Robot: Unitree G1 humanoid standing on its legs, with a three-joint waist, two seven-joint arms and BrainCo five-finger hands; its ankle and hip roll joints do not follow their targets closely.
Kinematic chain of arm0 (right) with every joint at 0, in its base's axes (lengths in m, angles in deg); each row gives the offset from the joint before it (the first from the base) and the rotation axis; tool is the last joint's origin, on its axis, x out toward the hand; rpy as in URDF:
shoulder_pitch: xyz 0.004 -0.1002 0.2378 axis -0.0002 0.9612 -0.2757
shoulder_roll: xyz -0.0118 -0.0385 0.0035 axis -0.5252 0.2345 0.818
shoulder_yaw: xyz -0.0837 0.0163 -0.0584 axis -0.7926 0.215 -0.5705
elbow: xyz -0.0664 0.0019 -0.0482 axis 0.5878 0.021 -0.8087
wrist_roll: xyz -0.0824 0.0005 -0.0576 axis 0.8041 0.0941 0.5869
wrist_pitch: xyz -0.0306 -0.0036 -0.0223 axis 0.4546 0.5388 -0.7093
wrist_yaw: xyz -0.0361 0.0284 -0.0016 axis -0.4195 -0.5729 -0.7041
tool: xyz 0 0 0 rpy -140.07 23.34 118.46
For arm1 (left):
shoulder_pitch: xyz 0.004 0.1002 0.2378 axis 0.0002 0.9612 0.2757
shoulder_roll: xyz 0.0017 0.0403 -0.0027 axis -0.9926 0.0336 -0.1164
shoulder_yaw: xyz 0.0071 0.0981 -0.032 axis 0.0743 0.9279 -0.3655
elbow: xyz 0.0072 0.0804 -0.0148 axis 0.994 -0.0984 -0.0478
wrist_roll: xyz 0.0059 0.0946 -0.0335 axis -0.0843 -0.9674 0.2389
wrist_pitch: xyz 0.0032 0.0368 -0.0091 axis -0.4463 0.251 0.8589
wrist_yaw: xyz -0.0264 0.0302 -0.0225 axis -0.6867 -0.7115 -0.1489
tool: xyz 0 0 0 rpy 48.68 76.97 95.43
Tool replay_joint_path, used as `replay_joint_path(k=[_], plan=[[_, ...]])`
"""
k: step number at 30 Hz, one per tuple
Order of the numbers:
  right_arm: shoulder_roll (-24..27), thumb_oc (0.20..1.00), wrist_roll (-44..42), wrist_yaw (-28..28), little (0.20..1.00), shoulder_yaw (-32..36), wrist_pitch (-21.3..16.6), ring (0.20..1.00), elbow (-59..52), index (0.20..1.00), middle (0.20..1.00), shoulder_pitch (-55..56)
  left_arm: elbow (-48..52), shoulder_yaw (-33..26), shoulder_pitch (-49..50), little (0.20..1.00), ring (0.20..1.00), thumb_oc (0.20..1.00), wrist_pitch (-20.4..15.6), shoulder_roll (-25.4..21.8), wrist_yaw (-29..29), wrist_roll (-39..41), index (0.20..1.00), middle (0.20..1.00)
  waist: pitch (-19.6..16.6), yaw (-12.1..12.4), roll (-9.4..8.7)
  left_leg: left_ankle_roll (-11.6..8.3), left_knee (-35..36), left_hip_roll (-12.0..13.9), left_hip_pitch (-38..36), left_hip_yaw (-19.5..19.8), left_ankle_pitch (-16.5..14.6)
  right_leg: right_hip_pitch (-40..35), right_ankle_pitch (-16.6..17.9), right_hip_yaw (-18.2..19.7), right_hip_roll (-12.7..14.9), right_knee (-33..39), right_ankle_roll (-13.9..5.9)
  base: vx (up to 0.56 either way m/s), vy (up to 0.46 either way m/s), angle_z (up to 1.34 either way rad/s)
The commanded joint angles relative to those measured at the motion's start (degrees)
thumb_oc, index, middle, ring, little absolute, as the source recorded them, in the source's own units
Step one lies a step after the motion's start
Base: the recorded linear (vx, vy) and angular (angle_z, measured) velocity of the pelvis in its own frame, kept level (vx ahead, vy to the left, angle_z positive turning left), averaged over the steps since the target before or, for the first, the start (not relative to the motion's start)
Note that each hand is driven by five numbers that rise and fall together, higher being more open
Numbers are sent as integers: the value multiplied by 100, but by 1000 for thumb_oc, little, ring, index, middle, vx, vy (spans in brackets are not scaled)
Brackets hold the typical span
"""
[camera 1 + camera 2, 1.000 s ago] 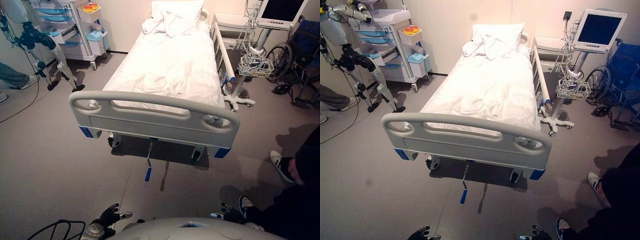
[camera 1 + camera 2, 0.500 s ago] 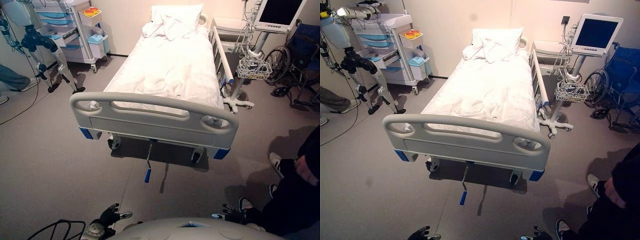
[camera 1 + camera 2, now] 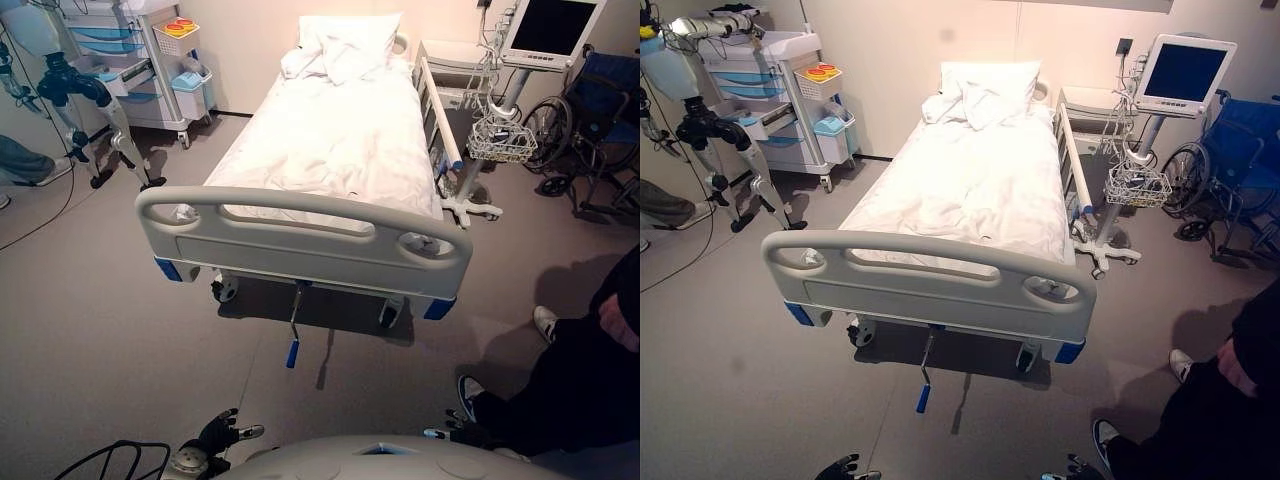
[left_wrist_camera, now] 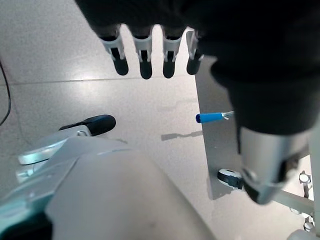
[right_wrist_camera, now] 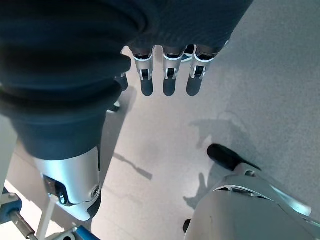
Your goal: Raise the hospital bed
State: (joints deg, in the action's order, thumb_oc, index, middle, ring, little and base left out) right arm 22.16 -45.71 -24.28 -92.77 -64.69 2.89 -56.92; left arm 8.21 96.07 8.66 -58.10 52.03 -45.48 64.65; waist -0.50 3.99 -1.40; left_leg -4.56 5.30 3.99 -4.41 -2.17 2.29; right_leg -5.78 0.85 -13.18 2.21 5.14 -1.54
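Hospital bed (image 3: 330, 150) stands ahead on the floor, its blue-gripped crank handle (image 3: 293, 347) hanging below the footboard (image 3: 300, 245). Left hand (image 4: 150, 55) and right hand (image 5: 167, 75) hang low, fingers relaxed, empty. Step closer, crouch, reach the crank squarely.

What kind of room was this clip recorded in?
It looks like a hospital room or a mock-up ward. A hospital bed with white linen and side rails stands in the middle, a monitor on a wheeled stand beside it, a wheelchair behind that, and a medical supply cart by the wall.
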Motion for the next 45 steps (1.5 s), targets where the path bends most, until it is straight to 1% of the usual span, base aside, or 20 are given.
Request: replay_joint_path(k=[1, 11, 23, 45], plan=[[90, 1000, -36, 16, 1000, -13, -48, 1000, 174, 1000, 1000, -379, -299, -71, -442, 1000, 1000, 1000, -95, 87, -5, -11, 1000, 1000, 169, 182, -46, 183, -30, -360, -259, -218, -327, 54, -240, 38, 51, -641, -377, 0, 0, 0], [61, 1000, -124, 57, 1000, -58, -65, 1000, 8, 1000, 1000, -399, -279, -28, -453, 1000, 1000, 1000, -103, 102, -22, -24, 1000, 1000, 175, 195, -37, 191, -30, -359, -322, -208, -340, 28, -296, 48, 45, -707, -364, 0, 0, 0], [95, 1000, -61, 56, 1000, -25, -40, 1000, 115, 1000, 1000, -381, -325, -61, -431, 1000, 1000, 1000, -76, 80, 9, -32, 1000, 1000, 151, 204, -36, 172, -30, -333, -363, -194, -345, -12, -326, 23, 36, -709, -352, 0, 0, 0], [136, 1000, 0, 46, 1000, 35, -35, 1000, 265, 1000, 1000, -387, -373, -208, -456, 1000, 1000, 1000, -60, 3, 2, 63, 1000, 1000, 138, 186, -53, 188, -30, -346, -359, -203, -348, -17, -265, 100, 12, -618, -342, 0, 0, 0]])
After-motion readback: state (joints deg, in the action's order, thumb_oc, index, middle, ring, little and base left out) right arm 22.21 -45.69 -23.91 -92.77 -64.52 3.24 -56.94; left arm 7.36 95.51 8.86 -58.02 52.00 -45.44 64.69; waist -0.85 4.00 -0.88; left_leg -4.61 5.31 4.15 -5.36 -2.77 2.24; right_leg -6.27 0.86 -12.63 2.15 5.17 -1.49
